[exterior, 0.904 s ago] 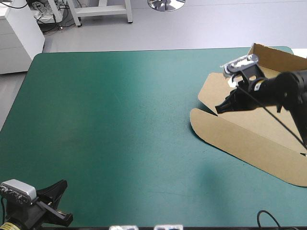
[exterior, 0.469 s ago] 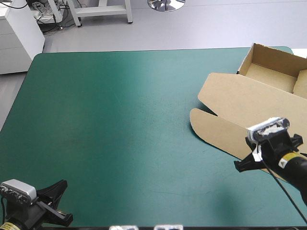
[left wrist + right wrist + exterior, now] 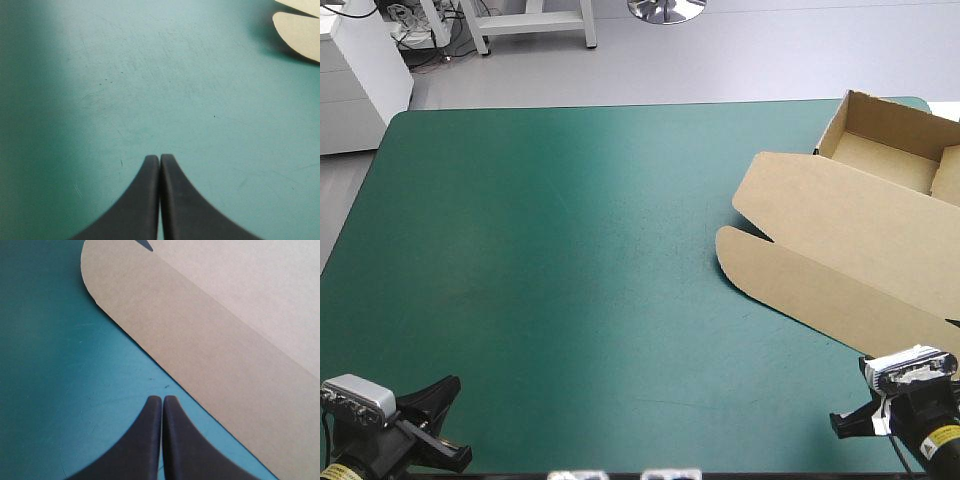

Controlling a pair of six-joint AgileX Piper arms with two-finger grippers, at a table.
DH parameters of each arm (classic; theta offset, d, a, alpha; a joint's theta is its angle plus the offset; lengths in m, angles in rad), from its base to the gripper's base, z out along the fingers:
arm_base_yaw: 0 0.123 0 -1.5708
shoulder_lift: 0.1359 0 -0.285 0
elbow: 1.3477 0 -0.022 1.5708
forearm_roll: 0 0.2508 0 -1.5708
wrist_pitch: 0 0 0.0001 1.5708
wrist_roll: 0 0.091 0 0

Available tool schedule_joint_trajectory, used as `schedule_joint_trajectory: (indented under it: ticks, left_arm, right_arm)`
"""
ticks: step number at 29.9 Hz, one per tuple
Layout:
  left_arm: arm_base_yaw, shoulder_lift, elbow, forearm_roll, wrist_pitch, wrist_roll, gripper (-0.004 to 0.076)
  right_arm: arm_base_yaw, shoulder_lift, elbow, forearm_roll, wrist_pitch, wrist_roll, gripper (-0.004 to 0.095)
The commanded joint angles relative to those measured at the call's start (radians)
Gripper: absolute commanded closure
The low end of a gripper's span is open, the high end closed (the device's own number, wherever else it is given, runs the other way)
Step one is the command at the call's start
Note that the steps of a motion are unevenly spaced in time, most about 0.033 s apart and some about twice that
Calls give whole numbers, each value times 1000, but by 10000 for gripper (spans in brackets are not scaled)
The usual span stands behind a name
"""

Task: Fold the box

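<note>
Just ahead of the closed right pincer point(image 3: 162, 398), the box point(image 3: 225, 330); left pincer point(image 3: 159, 157) closed, far off.

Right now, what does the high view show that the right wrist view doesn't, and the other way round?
Only the high view: the box's tray, walls raised, at the teal-green cover's far right corner. Only the right wrist view: the right tool is shut, its tip just short of the board's edge. Both: the flat lid's rounded flap.
</note>
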Motion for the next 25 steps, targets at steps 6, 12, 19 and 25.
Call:
schedule_joint_trajectory:
  ticks: [6, 12, 19, 25]
  left_arm:
    - [1, 16, -25, -4, -70, 6, 734]
    - [1, 16, -25, -4, -70, 4, 734]
    - [1, 16, -25, -4, -70, 4, 734]
    - [1, 16, -25, -4, -70, 4, 734]
  right_arm:
    - [3, -75, -13, -12, -25, 16, 912]
    - [3, -75, -13, -12, -25, 14, 912]
    - [3, -75, -13, -12, -25, 14, 912]
    - [3, -75, -13, -6, -27, 12, 912]
